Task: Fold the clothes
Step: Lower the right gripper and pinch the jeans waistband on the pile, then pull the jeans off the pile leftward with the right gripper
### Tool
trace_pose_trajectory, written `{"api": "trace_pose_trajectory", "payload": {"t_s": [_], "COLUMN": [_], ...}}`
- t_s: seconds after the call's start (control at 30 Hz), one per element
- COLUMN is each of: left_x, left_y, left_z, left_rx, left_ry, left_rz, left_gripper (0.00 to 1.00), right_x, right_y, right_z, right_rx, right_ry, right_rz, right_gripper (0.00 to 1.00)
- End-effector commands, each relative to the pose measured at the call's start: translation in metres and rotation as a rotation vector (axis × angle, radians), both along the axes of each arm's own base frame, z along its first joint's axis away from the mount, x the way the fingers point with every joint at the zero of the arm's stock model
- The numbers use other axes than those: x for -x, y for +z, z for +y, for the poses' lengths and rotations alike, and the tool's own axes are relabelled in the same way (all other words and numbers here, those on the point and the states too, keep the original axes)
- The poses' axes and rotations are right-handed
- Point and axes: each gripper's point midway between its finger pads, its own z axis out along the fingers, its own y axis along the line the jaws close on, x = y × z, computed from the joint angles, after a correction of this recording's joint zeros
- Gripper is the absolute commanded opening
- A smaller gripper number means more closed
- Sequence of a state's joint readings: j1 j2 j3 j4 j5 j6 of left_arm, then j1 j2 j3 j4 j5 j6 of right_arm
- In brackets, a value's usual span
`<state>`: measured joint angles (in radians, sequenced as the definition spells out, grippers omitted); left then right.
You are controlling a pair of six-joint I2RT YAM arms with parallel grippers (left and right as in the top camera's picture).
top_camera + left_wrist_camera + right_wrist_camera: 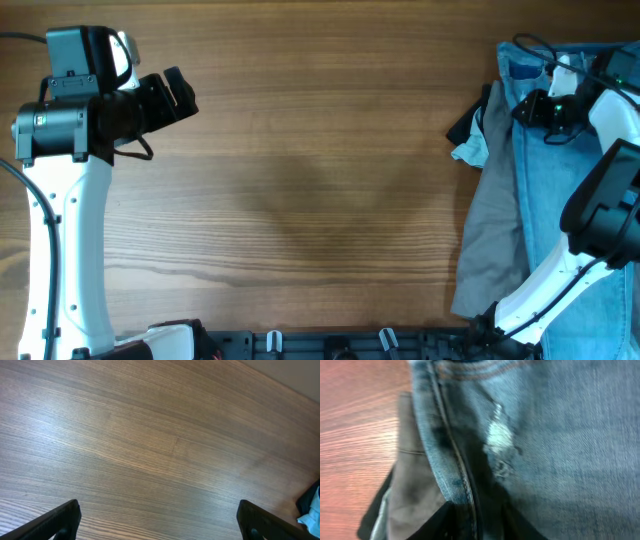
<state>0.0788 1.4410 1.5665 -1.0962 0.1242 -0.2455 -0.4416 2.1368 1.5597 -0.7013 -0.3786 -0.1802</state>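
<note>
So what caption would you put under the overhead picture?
Right gripper over the light blue jeans at the table's right edge; left gripper hovers open.

The place reads as a robotics lab bench: a bare wood-grain tabletop (pixel 320 180) carries a white-and-black left arm (pixel 65 240) at 9 o'clock and a right arm (pixel 560 270) at 4 o'clock, a black rail (pixel 330 345) along 6 o'clock, a loose cable (pixel 20 38) at 10 o'clock and jeans (pixel 545 190) at 3 o'clock.
</note>
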Motion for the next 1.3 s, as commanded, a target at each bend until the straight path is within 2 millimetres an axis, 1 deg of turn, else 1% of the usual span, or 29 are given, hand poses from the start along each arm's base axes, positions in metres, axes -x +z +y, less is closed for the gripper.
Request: {"api": "trace_pose_trajectory", "payload": {"t_s": [0.0, 0.1, 0.17, 0.2, 0.23, 0.27, 0.37, 0.43, 0.47, 0.53, 0.6, 0.67, 0.7, 0.73, 0.77, 0.8, 0.83, 0.87, 0.9, 0.93, 0.97, 1.03, 1.07, 1.1, 1.13, 1.17, 1.2, 1.23, 1.27], "left_x": [-0.004, -0.004, -0.004, -0.004, -0.004, -0.004, -0.004, -0.005, -0.006, -0.007, -0.006, -0.004, -0.001, 0.003, 0.007, 0.013, 0.018, 0.026, 0.036, 0.043, 0.053, 0.067, 0.072, 0.076, 0.077, 0.078, 0.078, 0.077, 0.074], "left_y": [0.006, 0.006, 0.006, 0.006, 0.006, 0.006, 0.006, 0.006, 0.008, 0.013, 0.024, 0.039, 0.051, 0.068, 0.083, 0.103, 0.115, 0.134, 0.152, 0.161, 0.173, 0.186, 0.191, 0.195, 0.197, 0.197, 0.196, 0.194, 0.192], "left_z": [0.001, -0.001, -0.001, -0.001, -0.001, -0.001, 0.000, 0.000, 0.000, 0.001, 0.005, 0.011, 0.016, 0.022, 0.028, 0.036, 0.041, 0.048, 0.056, 0.060, 0.066, 0.073, 0.075, 0.076, 0.077, 0.076, 0.076, 0.076, 0.074], "left_rx": [-0.012, -0.006, -0.006, -0.006, -0.006, -0.006, -0.006, -0.006, -0.008, -0.008, -0.010, -0.013, -0.016, -0.018, -0.022, -0.031, -0.038, -0.050, -0.064, -0.073, -0.092, -0.117, -0.123, -0.129, -0.131, -0.131, -0.130, -0.127, -0.119], "left_ry": [-0.002, -0.007, -0.007, -0.007, -0.007, -0.007, -0.006, -0.006, -0.005, -0.002, 0.012, 0.030, 0.045, 0.068, 0.088, 0.112, 0.128, 0.154, 0.182, 0.199, 0.219, 0.249, 0.260, 0.269, 0.271, 0.271, 0.271, 0.268, 0.253], "left_rz": [-0.016, -0.017, -0.017, -0.017, -0.017, -0.017, -0.017, -0.021, -0.028, -0.047, -0.075, -0.108, -0.137, -0.177, -0.218, -0.273, -0.307, -0.359, -0.407, -0.434, -0.471, -0.514, -0.530, -0.546, -0.551, -0.551, -0.548, -0.539, -0.533], "left_gripper": [1.00, 1.00, 1.00, 1.00, 1.00, 1.00, 1.00, 1.00, 1.00, 1.00, 1.00, 1.00, 1.00, 1.00, 1.00, 1.00, 1.00, 1.00, 1.00, 1.00, 1.00, 1.00, 1.00, 1.00, 1.00, 1.00, 1.00, 1.00, 1.00], "right_x": [0.004, 0.003, 0.001, 0.001, 0.000, -0.001, -0.005, -0.007, -0.010, -0.018, -0.021, -0.020, -0.019, -0.017, -0.016, -0.013, -0.010, -0.006, 0.004, 0.010, 0.025, 0.058, 0.076, 0.095, 0.110, 0.119, 0.122, 0.120, 0.114], "right_y": [0.008, 0.007, 0.008, 0.009, 0.010, 0.012, 0.033, 0.067, 0.093, 0.142, 0.196, 0.244, 0.265, 0.286, 0.301, 0.314, 0.323, 0.328, 0.329, 0.325, 0.314, 0.286, 0.270, 0.252, 0.238, 0.227, 0.221, 0.219, 0.226], "right_z": [-0.011, -0.018, -0.015, -0.012, -0.010, -0.009, -0.014, -0.027, -0.027, -0.015, 0.008, 0.040, 0.059, 0.087, 0.115, 0.149, 0.186, 0.227, 0.282, 0.312, 0.364, 0.443, 0.477, 0.506, 0.525, 0.536, 0.538, 0.531, 0.518], "right_rx": [0.060, 0.075, 0.065, 0.052, 0.040, 0.034, 0.035, 0.055, 0.048, 0.009, -0.020, -0.040, -0.044, -0.049, -0.060, -0.084, -0.106, -0.132, -0.168, -0.189, -0.215, -0.245, -0.251, -0.247, -0.233, -0.200, -0.156, -0.099, -0.051], "right_ry": [-0.056, -0.111, -0.096, -0.090, -0.086, -0.087, -0.145, -0.285, -0.313, -0.297, -0.248, -0.190, -0.155, -0.096, -0.037, 0.026, 0.106, 0.192, 0.295, 0.342, 0.433, 0.590, 0.664, 0.727, 0.768, 0.785, 0.777, 0.747, 0.705], "right_rz": [0.014, 0.026, 0.013, 0.008, 0.003, -0.002, -0.019, -0.040, -0.084, -0.192, -0.313, -0.419, -0.468, -0.520, -0.559, -0.590, -0.616, -0.634, -0.637, -0.622, -0.591, -0.519, -0.482, -0.443, -0.417, -0.401, -0.400, -0.407, -0.422], "right_gripper": [0.27, 0.26, 0.31, 0.30, 0.21, 0.06, 0.04, 0.05, 0.04, 0.04, 0.04, 0.04, 0.04, 0.04, 0.04, 0.04, 0.04, 0.04, 0.04, 0.04, 0.04, 0.04, 0.10, 0.29, 0.41, 0.51, 0.60, 0.65, 0.68]}}
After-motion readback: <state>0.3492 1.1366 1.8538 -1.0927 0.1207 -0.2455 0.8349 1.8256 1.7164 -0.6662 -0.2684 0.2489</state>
